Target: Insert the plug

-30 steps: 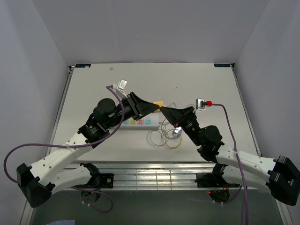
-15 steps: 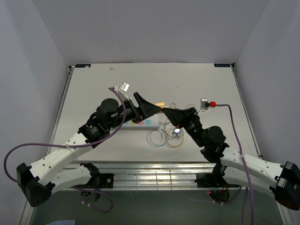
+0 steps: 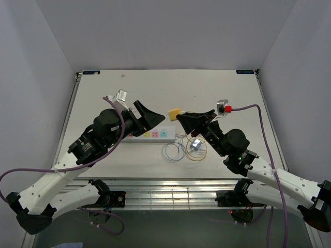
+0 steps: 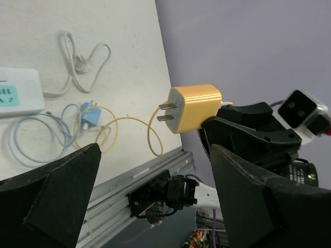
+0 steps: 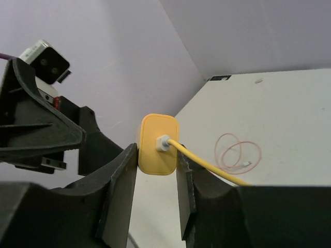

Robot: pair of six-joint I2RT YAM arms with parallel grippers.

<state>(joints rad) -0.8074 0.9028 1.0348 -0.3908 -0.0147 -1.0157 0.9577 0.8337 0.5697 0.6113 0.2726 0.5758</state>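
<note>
Yellow, box-shaped plastic plug (image 5: 158,144) with two metal prongs sat pinched between the right jaws, raised above the tabletop (image 3: 217,88). Its yellow cable (image 5: 207,160) ran back from its rear face past those jaws. The prongs pointed toward the left jaws, which stood spread wide with nothing between them, just apart from the plug. Beside the left jaws, on the tabletop, lay the long white power strip (image 3: 152,135) with coloured sockets. Near the right jaws, a small blue plug (image 4: 89,114) rested among loose cable coils.

Power strip (image 4: 18,93) cut off at left edge; top view, its left end prob. under left arm (image 3: 101,135).
</note>
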